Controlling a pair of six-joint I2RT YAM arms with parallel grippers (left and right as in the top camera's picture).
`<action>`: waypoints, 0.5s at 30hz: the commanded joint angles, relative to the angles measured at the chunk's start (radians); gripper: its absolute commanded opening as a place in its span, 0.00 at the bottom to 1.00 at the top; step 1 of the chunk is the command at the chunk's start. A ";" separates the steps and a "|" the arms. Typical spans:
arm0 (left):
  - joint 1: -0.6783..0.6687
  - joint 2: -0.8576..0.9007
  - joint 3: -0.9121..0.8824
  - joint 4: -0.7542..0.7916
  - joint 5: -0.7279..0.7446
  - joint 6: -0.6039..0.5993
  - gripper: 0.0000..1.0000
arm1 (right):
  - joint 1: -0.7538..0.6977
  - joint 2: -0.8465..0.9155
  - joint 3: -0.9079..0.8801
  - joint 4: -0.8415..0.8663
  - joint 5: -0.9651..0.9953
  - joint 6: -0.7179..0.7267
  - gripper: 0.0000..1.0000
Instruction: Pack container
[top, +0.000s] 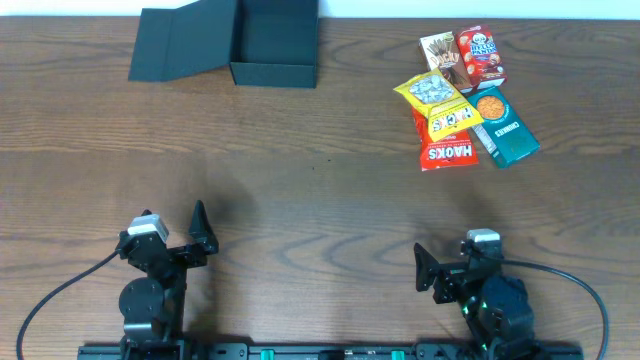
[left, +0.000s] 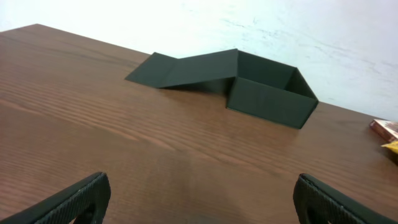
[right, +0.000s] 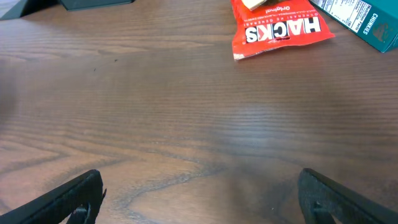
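The container (top: 275, 42), a dark matte box, stands open at the table's far left-centre, with its flap lid (top: 180, 45) sloping down to the table on its left. In the left wrist view the container (left: 267, 93) sits well ahead, empty as far as I see. Both arms rest near the front edge. My left gripper (top: 172, 238) (left: 202, 199) is open over bare wood. So is my right gripper (top: 452, 270) (right: 199, 196), with nothing between its fingers. A red HACKS packet (right: 283, 31) lies ahead of it.
A cluster of snacks lies at the far right: a yellow packet (top: 437, 95), the red HACKS packet (top: 445, 152), a teal cookie packet (top: 505, 127), a red box (top: 481, 55) and a brown stick-snack box (top: 440, 55). Brown wood table (top: 320, 200).
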 joint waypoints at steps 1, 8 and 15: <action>0.002 -0.006 -0.034 -0.005 0.060 -0.024 0.95 | 0.001 -0.009 -0.009 -0.001 0.000 0.010 0.99; 0.001 0.024 -0.034 0.126 0.116 -0.148 0.96 | 0.001 -0.009 -0.009 -0.001 0.000 0.010 0.99; 0.001 0.314 0.061 0.323 0.056 -0.146 0.96 | 0.001 -0.009 -0.009 -0.001 0.000 0.010 0.99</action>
